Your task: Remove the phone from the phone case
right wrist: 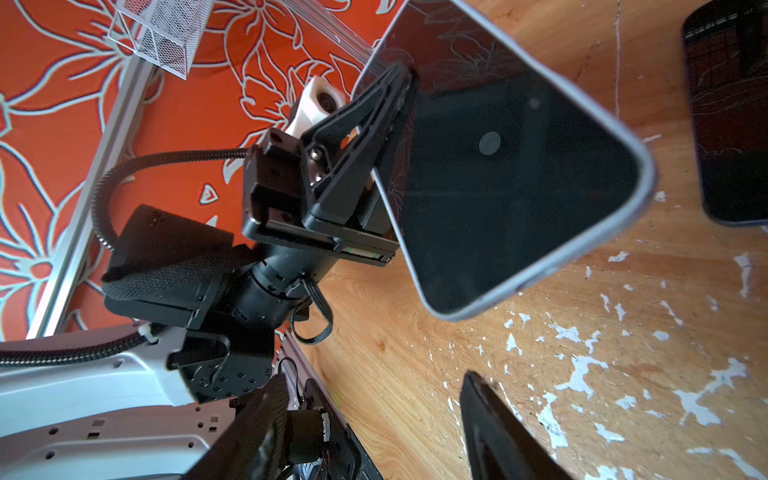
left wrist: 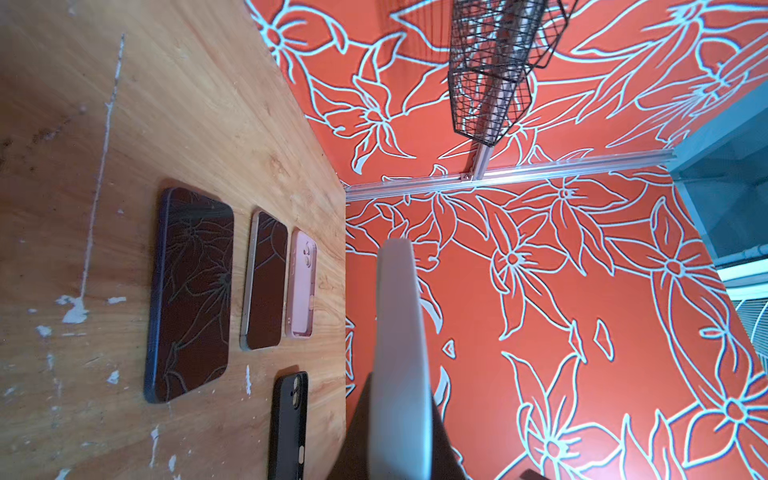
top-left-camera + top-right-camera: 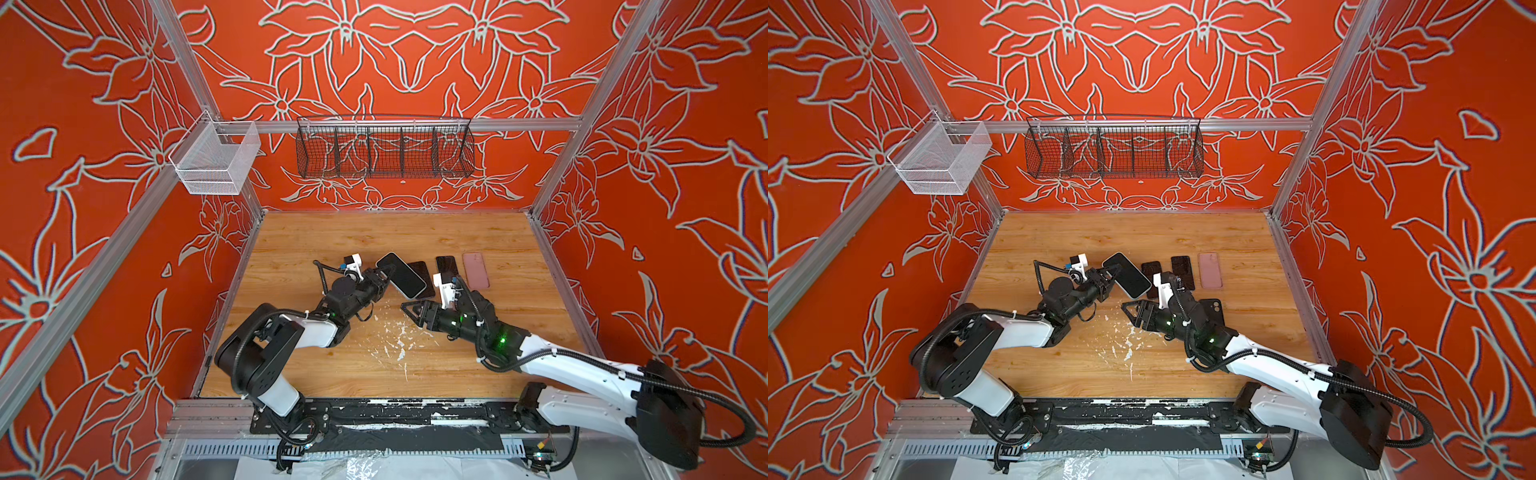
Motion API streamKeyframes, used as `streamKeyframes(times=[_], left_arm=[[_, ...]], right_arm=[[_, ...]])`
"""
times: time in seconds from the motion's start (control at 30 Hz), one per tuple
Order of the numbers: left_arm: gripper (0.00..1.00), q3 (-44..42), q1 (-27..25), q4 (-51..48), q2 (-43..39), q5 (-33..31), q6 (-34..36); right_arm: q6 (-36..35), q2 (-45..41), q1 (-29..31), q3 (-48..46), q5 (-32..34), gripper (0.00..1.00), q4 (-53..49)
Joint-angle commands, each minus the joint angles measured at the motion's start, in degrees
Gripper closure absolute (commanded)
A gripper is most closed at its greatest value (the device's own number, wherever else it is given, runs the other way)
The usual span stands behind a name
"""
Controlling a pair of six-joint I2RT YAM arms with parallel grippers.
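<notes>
My left gripper [image 3: 390, 271] [image 3: 1116, 272] is shut on one long edge of a phone [image 3: 402, 275] [image 3: 1127, 275] [image 1: 498, 166] and holds it tilted above the table. The phone has a black screen and sits in a pale grey phone case whose rim [image 1: 615, 232] and thick edge [image 2: 399, 332] show. A dark finger [image 2: 353, 424] presses its side. My right gripper [image 3: 405, 309] [image 3: 1125, 308] [image 1: 374, 415] hangs just in front of the phone's lower end, open, with only bare table between its fingers [image 1: 490, 415].
To the right of the held phone, a dark blue phone [image 2: 191, 295], a silver-edged phone [image 2: 266, 282] and a pink case [image 3: 476, 270] [image 2: 303, 286] lie in a row. A black case [image 3: 1214, 309] [image 2: 289, 424] lies by my right wrist. White flecks [image 3: 399, 340] mark the table [image 3: 374, 232].
</notes>
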Motion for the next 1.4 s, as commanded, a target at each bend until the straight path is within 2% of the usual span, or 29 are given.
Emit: streamKeyframes(times=[0.0,0.27,0.47,0.8,1.07,1.37], left_arm=[[1.00,1.0,-0.5,-3.7,-6.4,-2.5,5.1],[1.00,-2.0,-0.5,-2.8,-10.8,-4.3,3.5],[1.00,-4.0,-0.6,-0.3,-12.5,-5.7,2.3],[1.00,-4.5,-0.6,-4.7,-17.5,-6.3,1.9],[1.00,-6.1,-0.5,-3.5,-18.9,-6.9,-0.5],[1.00,-7.0,-0.5,-2.9,-18.9,-7.4,-1.8]], right_arm=[[2.1,1.1,-0.2,0.4,-0.7,0.34,4.9],[5.0,5.0,0.0,-0.7,-0.6,0.40,15.1],[4.1,7.1,1.5,0.6,-0.1,0.48,18.1],[6.2,10.8,2.8,0.0,2.8,0.51,23.4],[6.3,13.8,4.0,-0.2,4.9,0.61,30.4],[6.5,16.8,4.6,0.2,4.7,0.70,33.5]])
